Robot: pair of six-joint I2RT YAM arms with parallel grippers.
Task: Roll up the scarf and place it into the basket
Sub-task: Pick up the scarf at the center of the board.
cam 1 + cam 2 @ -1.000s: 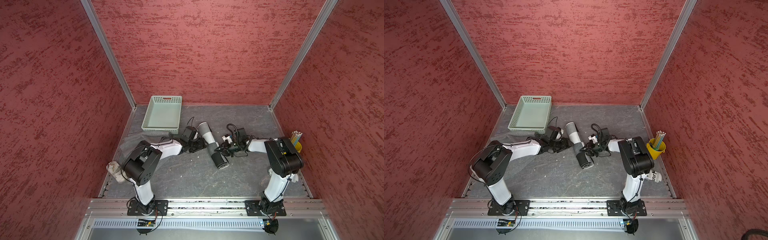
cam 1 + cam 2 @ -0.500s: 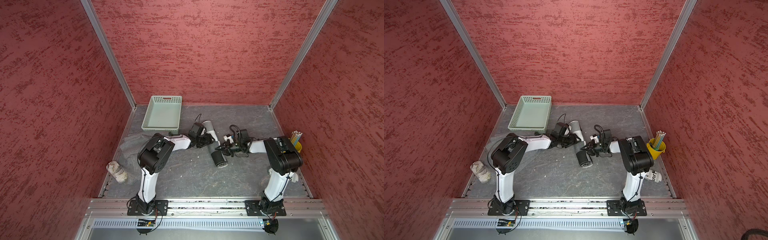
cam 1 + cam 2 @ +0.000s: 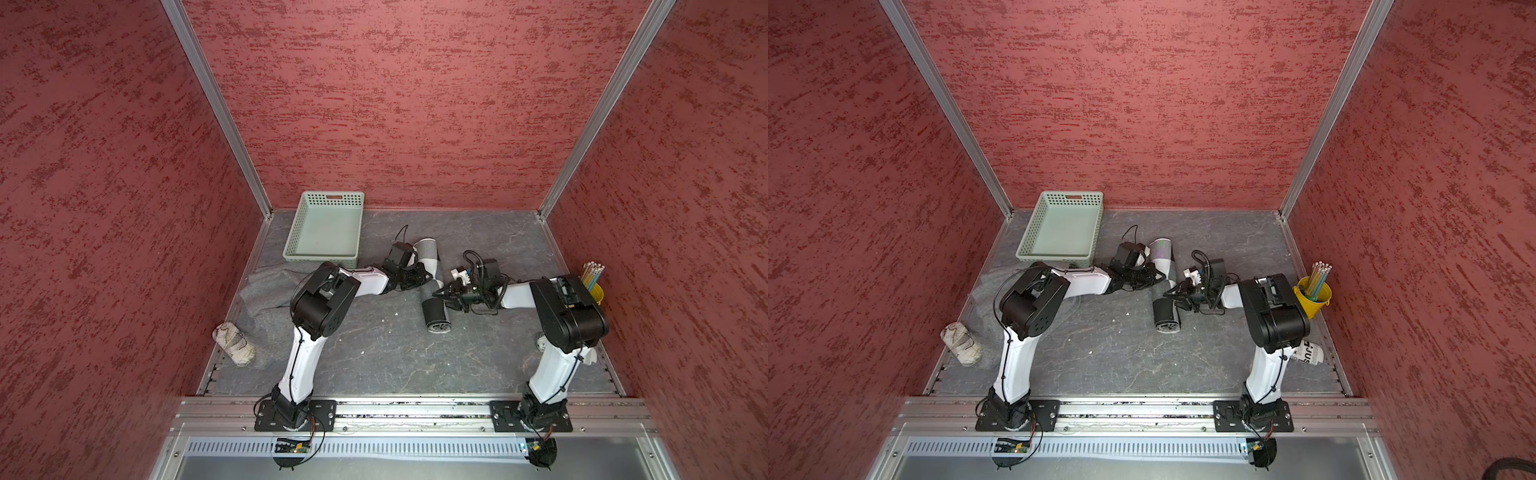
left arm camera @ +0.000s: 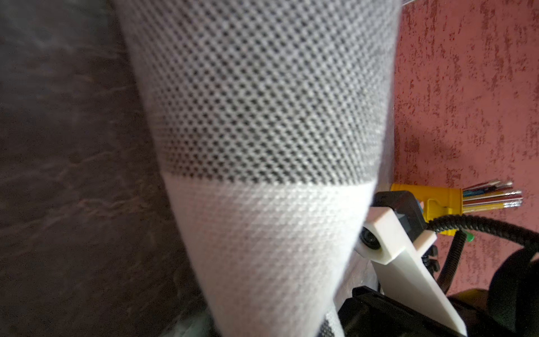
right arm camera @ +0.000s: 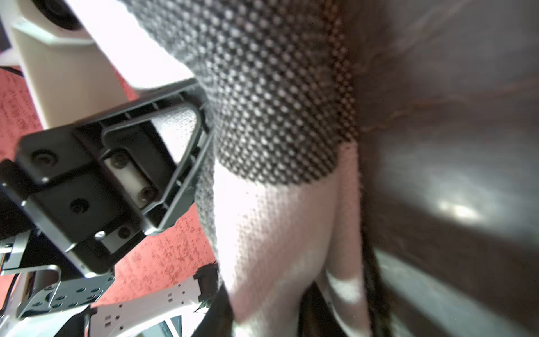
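- Rolled scarf (image 3: 434, 311) lies right of the basket (image 3: 320, 258), seemingly ready to lift.
- Left gripper (image 3: 419, 276) meets its middle, likely steadying; grip unclear.
- Right gripper (image 3: 442, 296), jaws parted, flanks it.

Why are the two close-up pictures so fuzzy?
Left wrist view: the scarf sits too close, weave soft at its edges. Right wrist view: its white band blown out, glare on the table. Both top views: sharp, evenly lit.
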